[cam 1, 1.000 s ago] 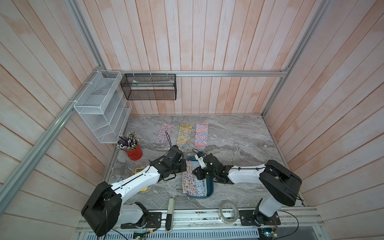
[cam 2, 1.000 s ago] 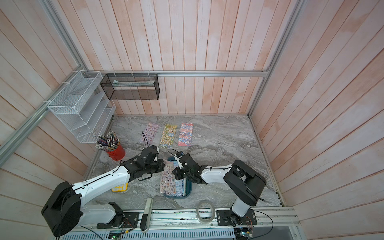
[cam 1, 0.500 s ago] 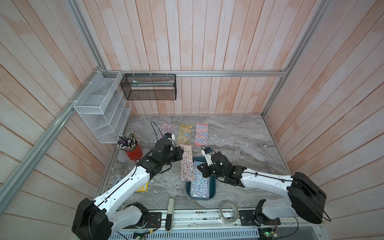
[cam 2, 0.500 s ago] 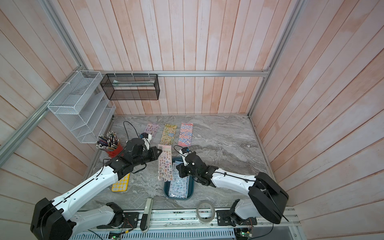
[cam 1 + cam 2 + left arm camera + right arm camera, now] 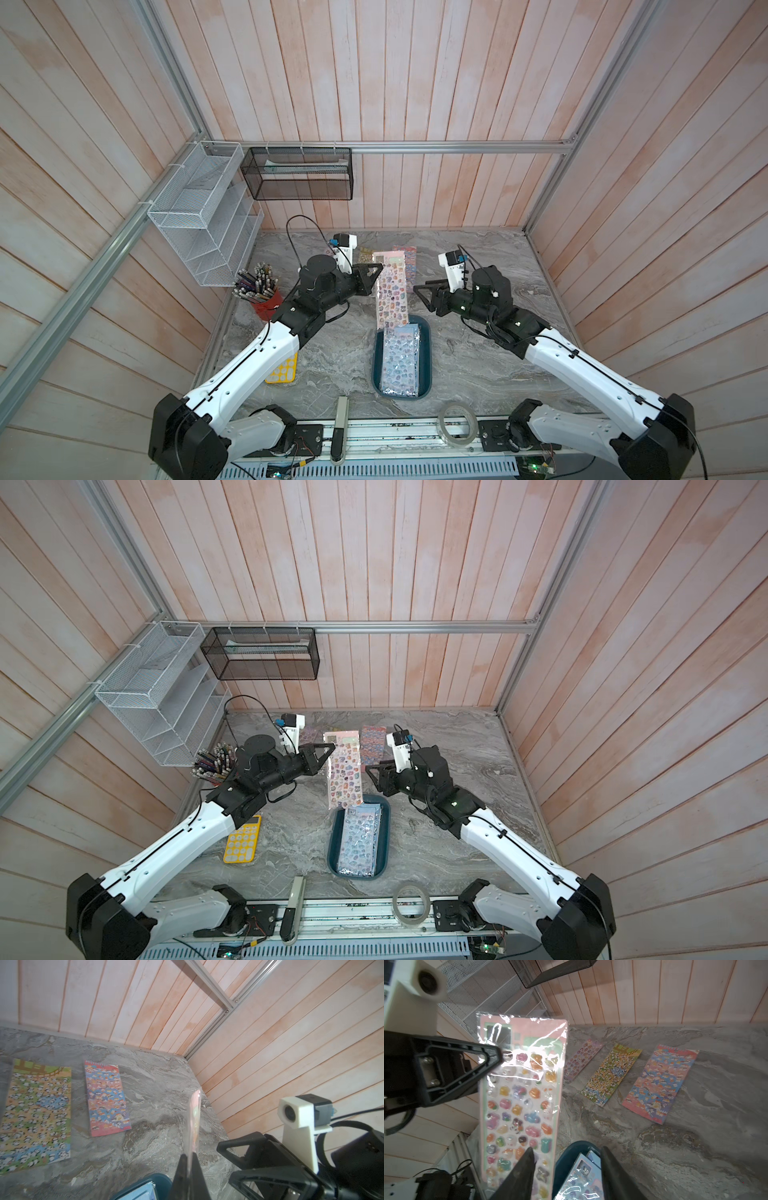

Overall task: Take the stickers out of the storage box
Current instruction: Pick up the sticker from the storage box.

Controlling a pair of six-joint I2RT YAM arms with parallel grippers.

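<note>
Right wrist view: left end effector (image 5: 502,1055) pinched the pink sticker sheet (image 5: 521,1095) above the storage box (image 5: 561,1169), right end effector (image 5: 566,1149) spread; edge-only pinch could slip, dropping it inside

Seemingly marble table (image 5: 478,353), storage box (image 5: 376,365), three stickers (image 5: 658,1082), stencil (image 5: 283,370)

Twin arms in white and black.
The left arm (image 5: 245,365) and right arm (image 5: 590,374) wear glossy white shells over black joint housings, with black cables (image 5: 351,1123) looping at the wrists. The left gripper (image 5: 188,1156) and right gripper (image 5: 567,1148) have matte black triangular open-frame fingers (image 5: 521,1176); silver screws (image 5: 426,1060) fasten one finger mount. White printed brackets (image 5: 299,1120) carry small black wrist cameras (image 5: 324,1109).
</note>
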